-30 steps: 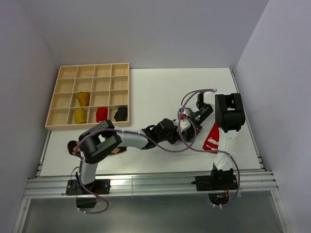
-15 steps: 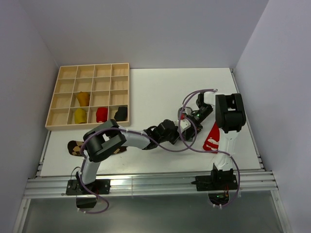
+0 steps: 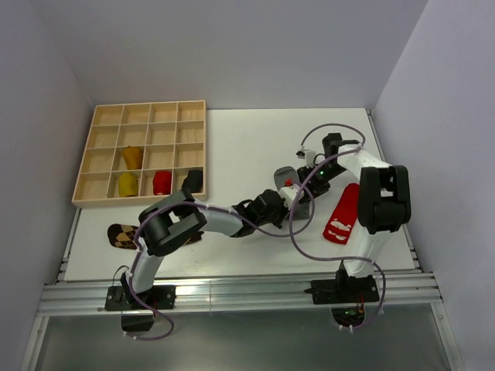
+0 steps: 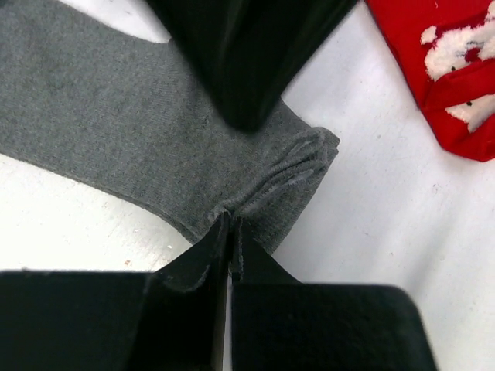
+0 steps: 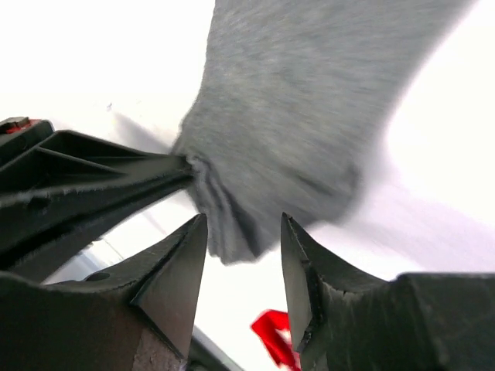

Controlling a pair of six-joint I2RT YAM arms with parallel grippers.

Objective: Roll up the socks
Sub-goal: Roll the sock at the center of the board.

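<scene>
Bright, even overhead light leaves only faint, soft shadows on the white tabletop (image 3: 232,139), and the flat grey knitted sock (image 4: 116,147) shows crisp weave in the left wrist view but smears into blur against blown-out white in the right wrist view.

White tabletop (image 3: 247,139), matte, spanning the floor of the enclosure between pale grey walls (image 3: 232,46). Wooden tray (image 3: 164,114) lying flat at the far left corner of the tabletop, divided by thin slats into a grid four compartments wide and four deep, its left side close to the left wall. Aluminium rail (image 3: 232,294) running along the tabletop's near edge.
</scene>
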